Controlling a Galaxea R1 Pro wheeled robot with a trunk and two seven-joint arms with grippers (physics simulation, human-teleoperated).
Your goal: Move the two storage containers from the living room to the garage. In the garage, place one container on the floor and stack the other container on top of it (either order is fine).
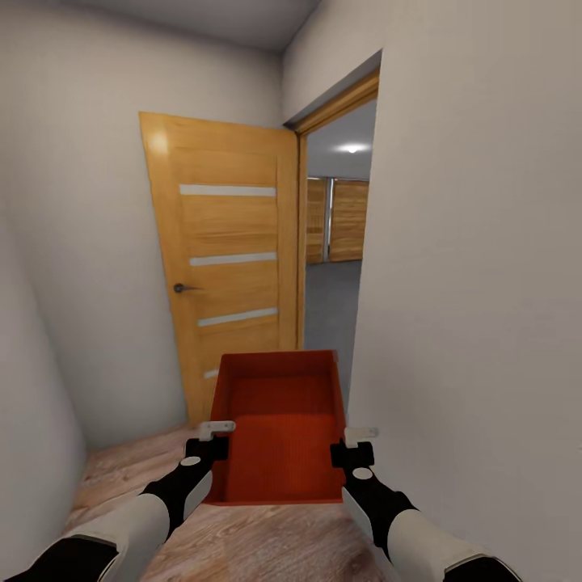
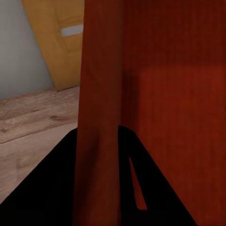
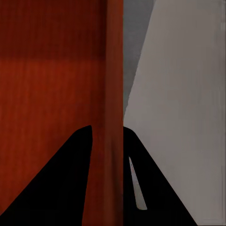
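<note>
We carry one bin [image 1: 279, 428]; left gripper [image 1: 217, 440] and right gripper [image 1: 349, 446] pinch its side walls; garage [image 1: 333, 299] ahead through open door [image 1: 230, 259]; stacking not begun.

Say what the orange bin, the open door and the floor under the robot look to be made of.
Orange bin: probably moulded plastic; thin matte walls, ribbed bottom. Open door: honey wood veneer with visible grain and pale inset strips, maybe frosted glass. Floor: pale wood planks or laminate, showing seams and grain.

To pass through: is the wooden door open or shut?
Open: the wooden door stands swung aside, and the grey floor shows through the doorway.
</note>
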